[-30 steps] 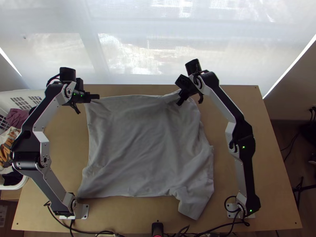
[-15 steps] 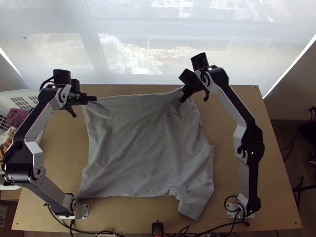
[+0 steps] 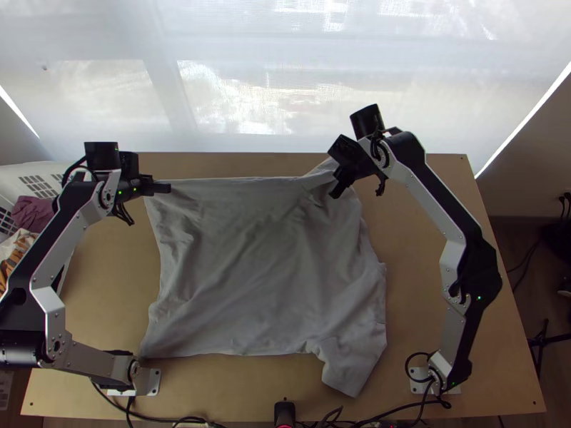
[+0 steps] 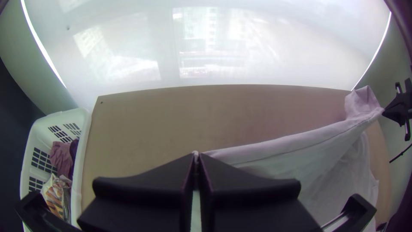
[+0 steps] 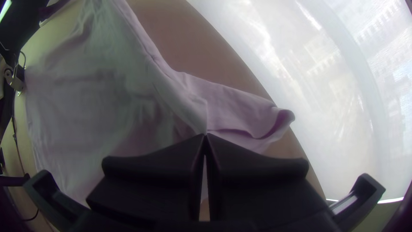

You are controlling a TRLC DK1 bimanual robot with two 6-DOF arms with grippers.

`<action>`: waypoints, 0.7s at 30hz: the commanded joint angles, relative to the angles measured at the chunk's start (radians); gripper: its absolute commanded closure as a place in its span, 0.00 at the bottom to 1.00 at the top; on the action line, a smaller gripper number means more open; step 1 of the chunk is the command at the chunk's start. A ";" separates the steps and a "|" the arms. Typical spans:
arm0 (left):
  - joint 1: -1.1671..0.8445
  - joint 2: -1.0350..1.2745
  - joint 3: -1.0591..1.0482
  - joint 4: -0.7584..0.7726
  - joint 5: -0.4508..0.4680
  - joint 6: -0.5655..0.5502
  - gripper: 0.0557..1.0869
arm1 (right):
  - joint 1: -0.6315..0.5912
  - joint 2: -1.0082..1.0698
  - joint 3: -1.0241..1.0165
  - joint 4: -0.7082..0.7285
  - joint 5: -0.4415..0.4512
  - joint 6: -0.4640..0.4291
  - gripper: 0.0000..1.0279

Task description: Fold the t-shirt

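Clothes (image 4: pixel 62 158) lie bunched in the basket (image 4: pixel 84 154), t-shirt (image 3: pixel 264 271) outside it.

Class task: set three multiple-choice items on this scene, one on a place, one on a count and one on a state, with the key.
1. In the top view, where is the laundry basket?
A) Under the T-shirt
B) Beside the table's left edge
C) At the right arm's base

2. How many tools grip the T-shirt?
A) None
B) One
C) Two

3. How does the T-shirt lie?
A) Mostly spread out
B) Rolled into a ball
C) Folded into a small square

1 B: the basket shows past that edge.
2 C: the left tool and the right tool each pinch cloth.
3 A: its wrinkled body covers much of the table.
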 commanded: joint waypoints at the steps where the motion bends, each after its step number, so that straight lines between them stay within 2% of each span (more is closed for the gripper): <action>1: -0.011 -0.077 -0.075 0.090 0.001 0.006 0.97 | 0.027 -0.101 -0.133 0.035 0.000 0.009 0.97; 21: -0.083 -0.218 -0.236 0.156 -0.003 0.003 0.97 | 0.058 -0.334 -0.436 0.094 0.000 0.037 0.97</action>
